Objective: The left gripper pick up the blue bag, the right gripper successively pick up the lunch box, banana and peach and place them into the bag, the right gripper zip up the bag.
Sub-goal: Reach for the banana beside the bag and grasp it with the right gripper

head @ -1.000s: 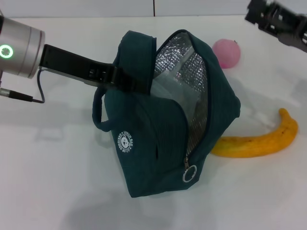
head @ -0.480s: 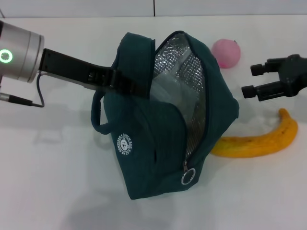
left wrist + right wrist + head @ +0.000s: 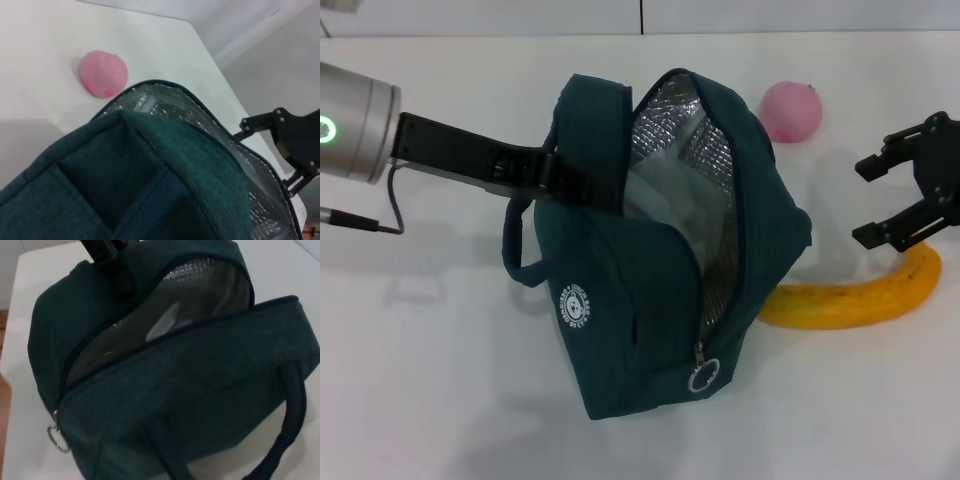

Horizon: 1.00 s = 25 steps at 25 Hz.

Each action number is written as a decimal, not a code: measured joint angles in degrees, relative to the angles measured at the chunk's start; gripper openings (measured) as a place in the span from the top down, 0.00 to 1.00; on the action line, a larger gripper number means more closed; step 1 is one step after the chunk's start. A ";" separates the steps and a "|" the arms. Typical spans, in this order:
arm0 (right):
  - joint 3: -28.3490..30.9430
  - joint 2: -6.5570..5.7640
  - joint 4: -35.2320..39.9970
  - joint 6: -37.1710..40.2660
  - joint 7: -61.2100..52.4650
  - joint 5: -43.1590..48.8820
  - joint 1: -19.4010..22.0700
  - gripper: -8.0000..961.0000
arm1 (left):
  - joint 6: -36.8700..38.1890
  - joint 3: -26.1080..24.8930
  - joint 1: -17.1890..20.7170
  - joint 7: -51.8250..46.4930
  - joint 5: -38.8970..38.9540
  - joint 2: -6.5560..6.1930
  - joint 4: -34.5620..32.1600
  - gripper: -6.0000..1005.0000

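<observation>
The blue bag [image 3: 640, 300] hangs tilted at the middle of the table, mouth open and silver lining showing. My left gripper [image 3: 582, 183] is shut on the edge of its opening. A clear lunch box [image 3: 665, 200] lies inside the bag and shows as a pale shape [image 3: 165, 322] in the right wrist view. The banana [image 3: 850, 300] lies on the table right of the bag. My right gripper [image 3: 866, 201] is open just above the banana's far tip, with nothing between its fingers [image 3: 260, 121]. The pink peach [image 3: 790, 110] sits behind the bag, also seen from the left wrist as the peach [image 3: 102, 73].
The metal zipper ring [image 3: 702, 378] hangs at the low end of the bag's opening, and the same ring [image 3: 57, 437] shows in the right wrist view. A loop handle [image 3: 515, 250] droops on the bag's left side. White tabletop [image 3: 440, 400] surrounds everything.
My right gripper came down from the far right corner to just above the banana's end, turning as it went. The bag shifted slightly left with the left arm.
</observation>
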State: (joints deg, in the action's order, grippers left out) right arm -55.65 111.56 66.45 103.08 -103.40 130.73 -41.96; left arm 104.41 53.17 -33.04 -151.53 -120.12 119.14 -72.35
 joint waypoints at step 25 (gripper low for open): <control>-16.03 3.60 1.45 -0.37 -1.67 14.61 -5.33 0.12 | 0.03 -1.70 0.84 0.28 0.07 0.30 0.73 0.95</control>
State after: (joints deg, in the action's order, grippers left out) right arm -71.68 115.15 67.90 102.71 -105.07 145.34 -47.28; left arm 104.45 51.47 -32.21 -151.26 -120.05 119.43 -71.63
